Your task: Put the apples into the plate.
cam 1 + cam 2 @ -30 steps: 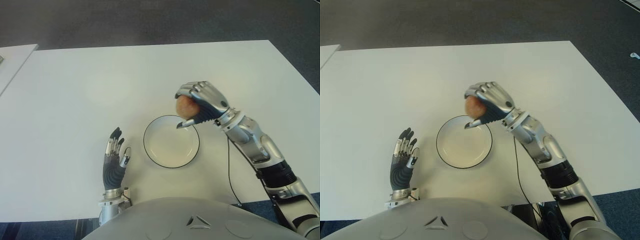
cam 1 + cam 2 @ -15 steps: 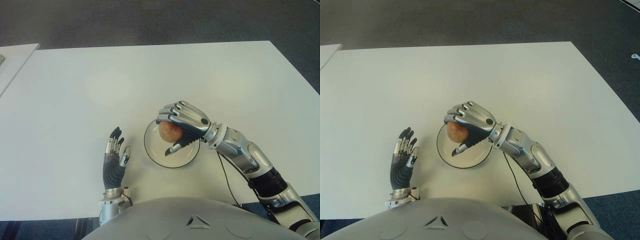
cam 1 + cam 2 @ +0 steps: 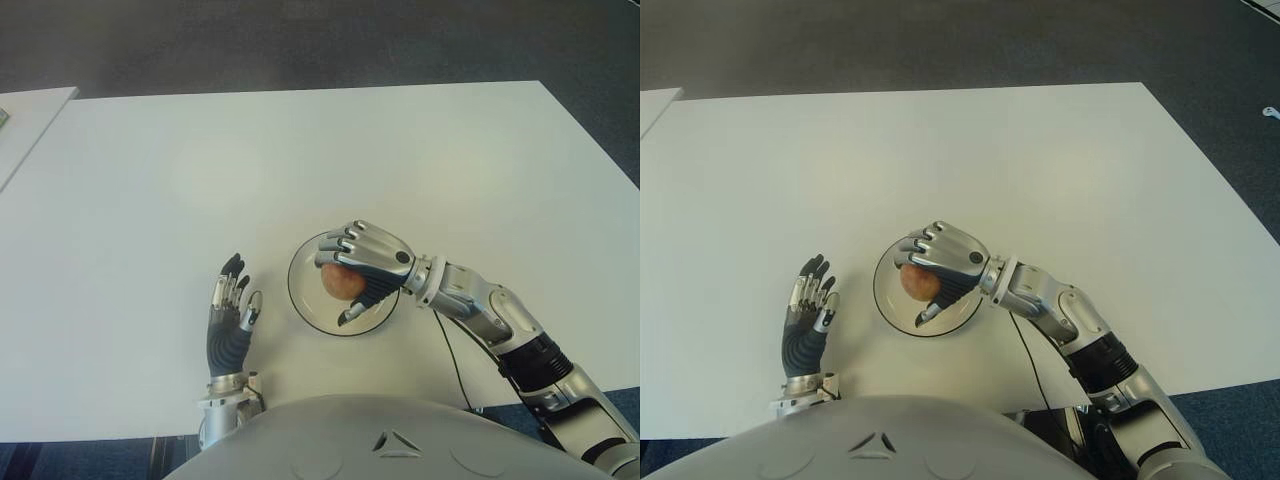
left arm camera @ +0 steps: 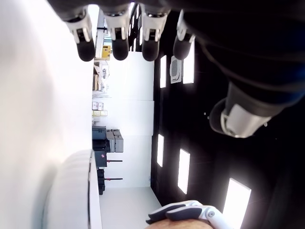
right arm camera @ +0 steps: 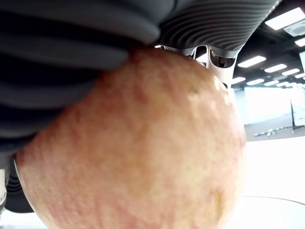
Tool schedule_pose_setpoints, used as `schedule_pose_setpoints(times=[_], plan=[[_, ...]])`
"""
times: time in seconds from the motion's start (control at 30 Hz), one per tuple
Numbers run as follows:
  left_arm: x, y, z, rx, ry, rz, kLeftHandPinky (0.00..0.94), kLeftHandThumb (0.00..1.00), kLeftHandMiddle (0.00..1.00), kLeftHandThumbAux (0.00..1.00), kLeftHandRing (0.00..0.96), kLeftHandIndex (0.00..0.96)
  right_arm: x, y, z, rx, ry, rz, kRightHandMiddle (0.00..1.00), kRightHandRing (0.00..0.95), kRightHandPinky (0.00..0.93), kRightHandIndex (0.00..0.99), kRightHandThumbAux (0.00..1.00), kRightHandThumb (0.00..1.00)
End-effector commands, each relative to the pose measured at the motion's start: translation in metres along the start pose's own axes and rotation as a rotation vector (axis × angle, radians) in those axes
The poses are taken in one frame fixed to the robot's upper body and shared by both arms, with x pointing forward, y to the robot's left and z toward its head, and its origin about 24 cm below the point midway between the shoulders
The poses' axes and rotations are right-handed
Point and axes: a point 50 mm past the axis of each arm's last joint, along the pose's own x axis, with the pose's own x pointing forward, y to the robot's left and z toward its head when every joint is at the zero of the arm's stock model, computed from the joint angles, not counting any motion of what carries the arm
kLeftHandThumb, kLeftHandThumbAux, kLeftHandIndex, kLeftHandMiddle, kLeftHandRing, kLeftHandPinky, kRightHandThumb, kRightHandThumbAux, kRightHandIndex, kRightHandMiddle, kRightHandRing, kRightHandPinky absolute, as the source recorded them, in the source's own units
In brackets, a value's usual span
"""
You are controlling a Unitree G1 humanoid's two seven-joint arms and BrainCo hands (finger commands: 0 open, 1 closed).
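Left eye view shows you the right hand [image 3: 360, 268] over the middle of the plate [image 3: 303, 303], fingers curled round one apple [image 3: 342, 282] with the thumb under it. Against the frames of the last second, the hand has come in from above the plate's far rim, where it carried the apple clear of the dish, and has lowered toward you until the fruit shows low within the rim. The grasp itself has not changed: the right wrist view is filled by the apple [image 5: 138, 143] pressed against the ribbed dark pads [image 5: 71, 43], so the fruit is not released. Whether the apple already touches the plate floor, you cannot tell from these views.

Judgement: transport is all but finished and the release is the step in hand. You should expect the fingers to open only once the apple is resting, or it may roll toward the rim. No other apple is visible on the table [image 3: 150, 180], so no further fruit can be confirmed.

The left hand [image 3: 229, 318] shows beside the plate on its left, fingers extended and holding nothing, unmoved throughout.

Markings: no brand, label or legible writing is found on the apple, the plate, the hands or the table
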Motion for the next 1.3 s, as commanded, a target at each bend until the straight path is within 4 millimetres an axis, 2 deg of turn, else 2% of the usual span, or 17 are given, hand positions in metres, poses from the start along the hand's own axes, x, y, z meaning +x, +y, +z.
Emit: schedule_pose_setpoints(times=[0.03,0.57,1.2,1.3], plan=[[-0.013,-0.005,-0.008,-0.029,0.101,0.051,0.053,0.093,0.042,0.519,0.013,0.044,-0.002,0.004,-0.004,-0.004,0.002,0.04,0.859,0.859,0.867,0.837,0.692,0.735],[-0.012,-0.005,-0.006,-0.036,0.109,0.043,0.043,0.104,0.028,0.513,0.002,0.037,-0.003,0.013,-0.013,0.022,0.037,0.122,0.873,0.869,0.872,0.822,0.726,0.657],[-0.011,-0.007,-0.005,-0.036,0.104,0.048,0.041,0.108,0.026,0.519,0.0,0.042,-0.005,0.037,-0.018,0.072,0.071,0.131,0.879,0.877,0.881,0.827,0.734,0.638],[-0.012,-0.006,-0.005,-0.041,0.109,0.047,0.041,0.107,0.025,0.518,0.0,0.04,-0.004,0.038,-0.019,0.059,0.063,0.123,0.873,0.873,0.869,0.783,0.719,0.628]])
